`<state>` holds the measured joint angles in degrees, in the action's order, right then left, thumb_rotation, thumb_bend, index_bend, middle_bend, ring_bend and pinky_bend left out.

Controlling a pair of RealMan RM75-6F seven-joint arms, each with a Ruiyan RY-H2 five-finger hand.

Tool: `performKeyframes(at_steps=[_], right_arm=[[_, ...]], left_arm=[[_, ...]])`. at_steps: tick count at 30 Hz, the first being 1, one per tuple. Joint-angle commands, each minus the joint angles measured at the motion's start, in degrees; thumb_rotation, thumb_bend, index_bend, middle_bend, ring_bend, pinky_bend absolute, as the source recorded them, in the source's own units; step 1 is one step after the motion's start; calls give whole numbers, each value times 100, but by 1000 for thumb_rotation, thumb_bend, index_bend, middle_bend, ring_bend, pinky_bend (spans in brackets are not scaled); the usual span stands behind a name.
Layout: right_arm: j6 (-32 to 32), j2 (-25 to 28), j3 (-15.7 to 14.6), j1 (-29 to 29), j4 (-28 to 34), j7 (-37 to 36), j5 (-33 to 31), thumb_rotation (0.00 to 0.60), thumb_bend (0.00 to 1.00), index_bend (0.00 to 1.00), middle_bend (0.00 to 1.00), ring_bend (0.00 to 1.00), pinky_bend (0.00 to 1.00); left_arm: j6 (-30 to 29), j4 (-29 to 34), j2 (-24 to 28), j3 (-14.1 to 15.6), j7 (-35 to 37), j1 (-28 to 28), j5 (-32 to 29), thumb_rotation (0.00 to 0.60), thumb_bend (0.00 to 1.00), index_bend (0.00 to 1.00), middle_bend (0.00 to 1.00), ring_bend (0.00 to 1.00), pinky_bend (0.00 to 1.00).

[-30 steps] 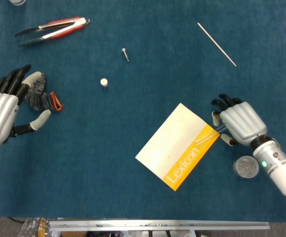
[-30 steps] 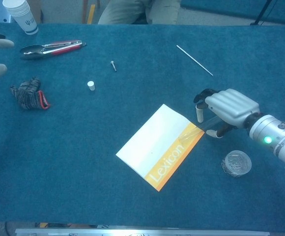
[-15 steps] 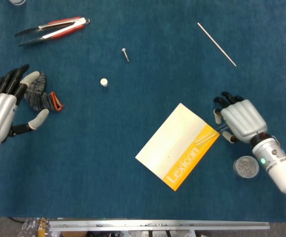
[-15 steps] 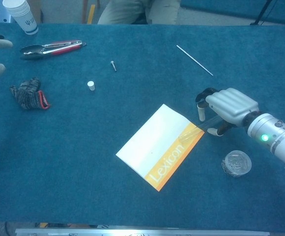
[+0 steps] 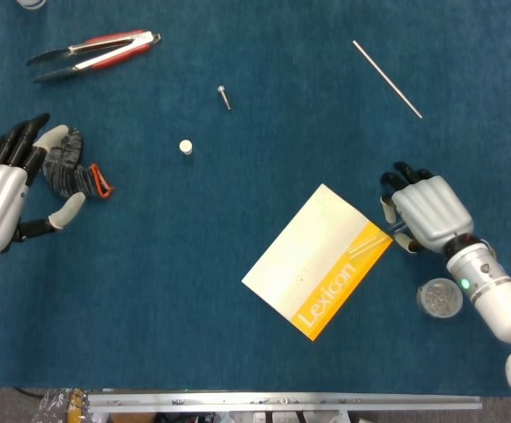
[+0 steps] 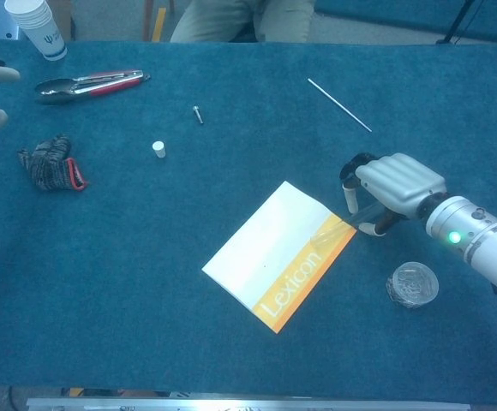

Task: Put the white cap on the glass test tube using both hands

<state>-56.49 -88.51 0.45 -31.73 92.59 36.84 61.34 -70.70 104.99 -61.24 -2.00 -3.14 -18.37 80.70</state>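
Right hand: your right hand [image 6: 392, 190] is curled around the glass test tube [image 6: 344, 224], right of centre, its far end lying on the Lexicon booklet [image 6: 276, 253].
Left hand: your left hand [image 5: 0, 196] hovers spread and empty at the left edge.
White cap: the white cap [image 5: 185, 146] stands alone, upper centre-left.
Progress: tube grasped; cap not yet picked up or fitted.

Matt blue cloth covers the table [image 5: 238, 220]. The tongs [image 5: 92, 50] and thin rod [image 5: 388, 77] gleam like metal; the booklet [image 5: 317, 261] looks smooth paper; the glove [image 5: 75, 174] is knitted.
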Motion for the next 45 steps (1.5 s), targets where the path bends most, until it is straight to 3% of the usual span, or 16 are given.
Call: performKeyframes(at_steps=[1, 12, 22, 27, 39, 45], right_arm=[[0, -25, -3, -11, -19, 6, -34, 600, 236, 593, 249, 101, 249], [-125, -34, 88, -21, -8, -121, -130, 600, 360, 737, 316, 146, 249], [-336, 249, 285, 52, 284, -516, -103, 600, 386, 745, 320, 152, 251], [-610, 756, 505, 189, 730, -977, 17, 600, 386, 746, 320, 152, 251], [-899, 1553, 808, 353, 1357, -1610, 207, 600, 386, 746, 320, 151, 251], [-982, 1890, 869, 430, 1605, -1779, 236, 600, 386, 745, 320, 152, 251]], left_arm=[[-4, -10, 0, 0, 14, 8, 5, 49, 211, 19, 0, 0, 0], [-33, -56, 10, -20, 102, 37, 38, 49, 210, 19, 0, 0, 0], [43, -81, 43, -57, 122, -3, 9, 47, 210, 19, 0, 0, 0], [238, -112, 55, -132, 97, -135, -93, 49, 210, 22, 0, 0, 0], [996, -158, -71, -317, 159, -626, -425, 122, 210, 93, 3, 0, 0], [1521, -419, -346, -452, 258, -997, -708, 224, 211, 107, 30, 0, 0]])
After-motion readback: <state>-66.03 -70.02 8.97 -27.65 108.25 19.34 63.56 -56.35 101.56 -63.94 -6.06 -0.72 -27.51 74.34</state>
